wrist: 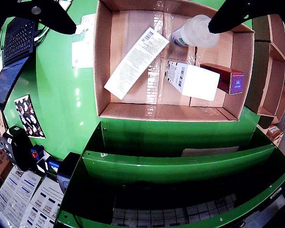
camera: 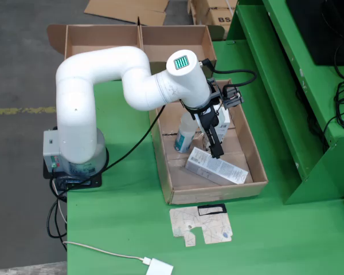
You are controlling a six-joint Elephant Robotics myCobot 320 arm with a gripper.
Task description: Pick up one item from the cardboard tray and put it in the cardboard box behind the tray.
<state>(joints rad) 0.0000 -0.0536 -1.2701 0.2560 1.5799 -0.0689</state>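
Observation:
In the fixed view from above, the open cardboard tray (camera: 218,195) lies on the green table. The cardboard box (camera: 137,40) with two compartments stands behind it. My gripper (camera: 214,146) hangs over the tray's middle, pointing down. A long white box (camera: 217,168) and a white bottle (camera: 186,134) lie in the tray. The view that rides on the gripper shows the tray (wrist: 102,61) holding the long white box (wrist: 137,61), the bottle (wrist: 197,31), a smaller white box (wrist: 192,80) and a red box (wrist: 228,78). The gripper (wrist: 142,23) is open, its black fingers (wrist: 47,14) spread wide and holding nothing.
A flat cardboard cut-out (camera: 200,225) lies in front of the tray. A white adapter with a cable (camera: 159,267) sits at the table's front edge. Green shelving (camera: 286,86) rises right of the tray. The arm's base (camera: 74,166) stands left of the tray.

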